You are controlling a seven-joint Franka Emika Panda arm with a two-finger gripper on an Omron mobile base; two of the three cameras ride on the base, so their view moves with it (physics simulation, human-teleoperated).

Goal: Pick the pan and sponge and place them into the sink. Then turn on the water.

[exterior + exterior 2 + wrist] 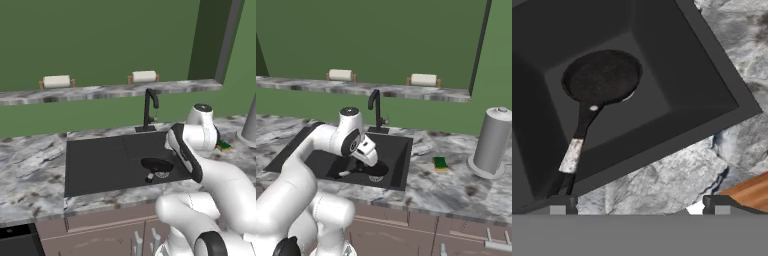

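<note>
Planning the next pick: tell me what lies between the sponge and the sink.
Bare grey marbled countertop only. In the right base view the sponge sits apart from the sink, right of its rim, with nothing on the stretch between.

You see the pan (156,165) lying in the sink (95,160), the sponge (223,146) on the counter (30,170) right of it.
</note>
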